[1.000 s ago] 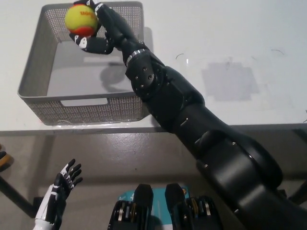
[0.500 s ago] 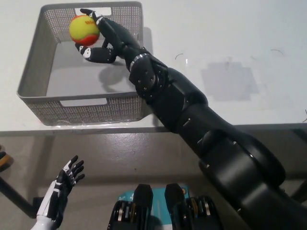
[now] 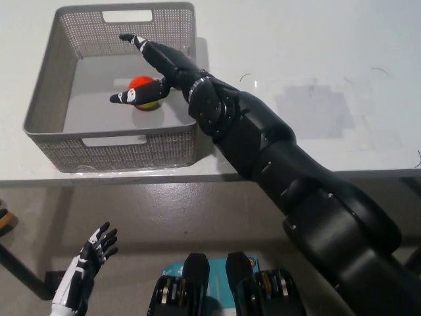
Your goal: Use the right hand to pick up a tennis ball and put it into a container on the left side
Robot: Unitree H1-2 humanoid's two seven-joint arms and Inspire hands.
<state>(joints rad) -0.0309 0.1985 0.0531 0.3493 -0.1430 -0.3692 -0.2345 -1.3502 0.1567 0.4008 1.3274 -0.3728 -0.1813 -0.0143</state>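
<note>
The white table point(image 3: 316, 79) fills the upper part of the frame, w/ its front edge running across the middle. A faint grey rectangular patch point(image 3: 314, 113) is seen on it at the upper right. The black right arm point(image 3: 283, 164) is stretched diagonally from the bottom right up to the upper left, reaching over the table edge and into the basket. The grey mesh basket point(image 3: 49, 85) sits at the upper left, near the table's front edge, w/ handle slots in its near and far walls.

The right hand point(image 3: 152, 69) is seen inside the basket, fully open: fingers spread wide apart, nothing gripped. The tennis ball point(image 3: 146, 93), orange and yellow, lies on the basket floor just below the palm, between the spread fingers; whether it is touched by them can't be told.

The white left hand point(image 3: 82, 270) rests at the lower left, below the table, fingers apart, holding nothing.

Vs. 0.5 s ago: the ball was held up in the right hand near the basket's far wall; it has since been let go and is now down on the floor. Basket unmoved.
</note>
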